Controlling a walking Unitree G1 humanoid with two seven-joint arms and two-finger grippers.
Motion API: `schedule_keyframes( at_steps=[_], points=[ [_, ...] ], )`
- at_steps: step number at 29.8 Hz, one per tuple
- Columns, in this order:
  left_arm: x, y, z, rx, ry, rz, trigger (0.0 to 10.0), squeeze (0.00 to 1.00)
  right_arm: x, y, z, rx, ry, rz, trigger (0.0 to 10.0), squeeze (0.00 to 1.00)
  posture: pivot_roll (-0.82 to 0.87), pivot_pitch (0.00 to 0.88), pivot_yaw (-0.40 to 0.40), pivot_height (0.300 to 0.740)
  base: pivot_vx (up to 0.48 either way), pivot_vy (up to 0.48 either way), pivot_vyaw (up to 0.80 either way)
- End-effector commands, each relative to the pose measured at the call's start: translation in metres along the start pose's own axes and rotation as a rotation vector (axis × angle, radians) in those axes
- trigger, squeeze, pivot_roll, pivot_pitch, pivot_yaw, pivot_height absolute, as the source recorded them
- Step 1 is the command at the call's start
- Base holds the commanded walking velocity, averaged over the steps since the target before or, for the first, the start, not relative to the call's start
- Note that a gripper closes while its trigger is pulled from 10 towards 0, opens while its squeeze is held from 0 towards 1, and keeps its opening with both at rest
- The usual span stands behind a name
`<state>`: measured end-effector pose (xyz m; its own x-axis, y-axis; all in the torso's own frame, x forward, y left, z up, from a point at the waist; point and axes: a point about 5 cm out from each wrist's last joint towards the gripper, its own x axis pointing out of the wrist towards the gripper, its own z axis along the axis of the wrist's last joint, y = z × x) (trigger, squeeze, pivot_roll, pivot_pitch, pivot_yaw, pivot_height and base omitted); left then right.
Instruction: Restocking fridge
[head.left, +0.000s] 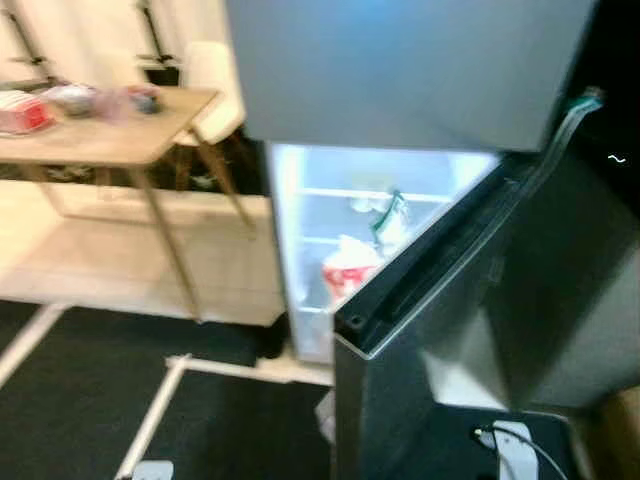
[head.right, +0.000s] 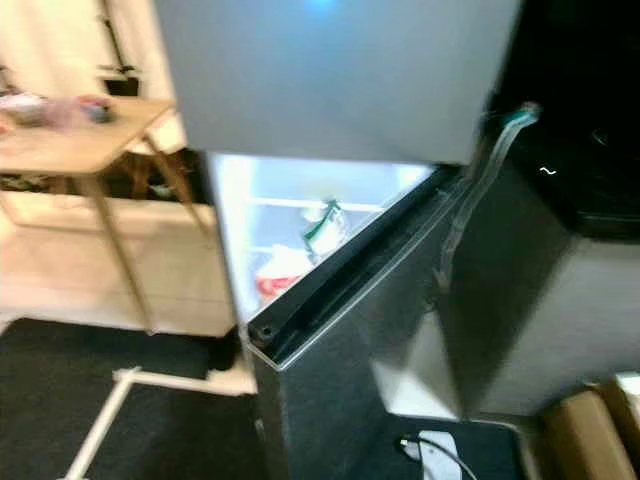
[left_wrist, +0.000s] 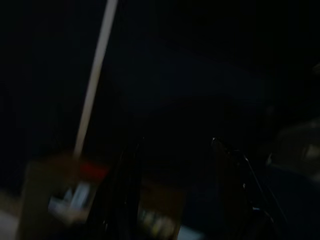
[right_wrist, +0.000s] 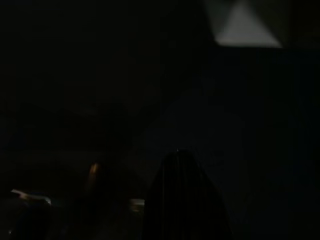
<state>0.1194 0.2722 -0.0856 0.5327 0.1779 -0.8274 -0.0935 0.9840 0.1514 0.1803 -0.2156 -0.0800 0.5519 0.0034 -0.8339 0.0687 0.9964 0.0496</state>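
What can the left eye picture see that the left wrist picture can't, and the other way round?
Left eye: a fridge with its lower door swung open, lit shelves holding a red-and-white package and a green-and-white carton, plus a wooden table to the left.
Left wrist: mostly darkness, with the left gripper and its black fingers set apart, and a pale strip.
Shared: possibly the pale floor line; otherwise nothing I can match.

No readable text, brand, number or sign is showing anywhere. Packages on the lit fridge shelf (head.left: 330, 195) — a red-and-white one (head.left: 345, 270) and a green-and-white one (head.left: 392, 220) — are carrying print, but it is blurring past legibility. Items on the wooden table (head.left: 110, 135) are likewise showing colour only, and both wrist views are sitting too dark to read anything.
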Motion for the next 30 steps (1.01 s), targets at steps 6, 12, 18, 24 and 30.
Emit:
schedule_keyframes(
  at_steps=[6,12,18,24,30],
  points=[
    [-0.0006,0.0062,0.0000,-0.059,0.007,0.006,10.0,0.00,-0.0003,-0.0007,-0.0048,-0.006,0.028,-0.012,10.0,0.00,0.03,0.052,-0.027,0.740,0.000,0.000,0.00],
    [-0.0005,0.0051,0.0001,-0.094,0.001,-0.003,10.0,0.00,-0.0005,-0.0013,-0.0046,-0.013,0.030,-0.011,10.0,0.00,0.03,0.061,-0.028,0.740,0.000,-0.160,0.00],
    [-0.0001,0.0034,0.0010,-0.094,-0.004,-0.011,10.0,0.00,-0.0002,-0.0011,-0.0029,-0.017,0.027,-0.008,10.0,0.00,0.03,0.062,-0.028,0.740,0.000,-0.480,0.00],
    [0.0001,0.0004,0.0010,-0.117,-0.015,-0.008,10.0,0.00,-0.0001,-0.0003,-0.0015,-0.038,0.028,0.005,10.0,0.00,0.02,0.062,-0.043,0.740,0.000,-0.080,0.00],
    [0.0000,-0.0002,0.0002,-0.136,-0.020,0.007,10.0,0.00,0.0000,-0.0010,0.0008,-0.048,0.026,0.014,10.0,0.00,0.03,0.066,-0.058,0.740,0.000,0.000,0.00]
  ],
)
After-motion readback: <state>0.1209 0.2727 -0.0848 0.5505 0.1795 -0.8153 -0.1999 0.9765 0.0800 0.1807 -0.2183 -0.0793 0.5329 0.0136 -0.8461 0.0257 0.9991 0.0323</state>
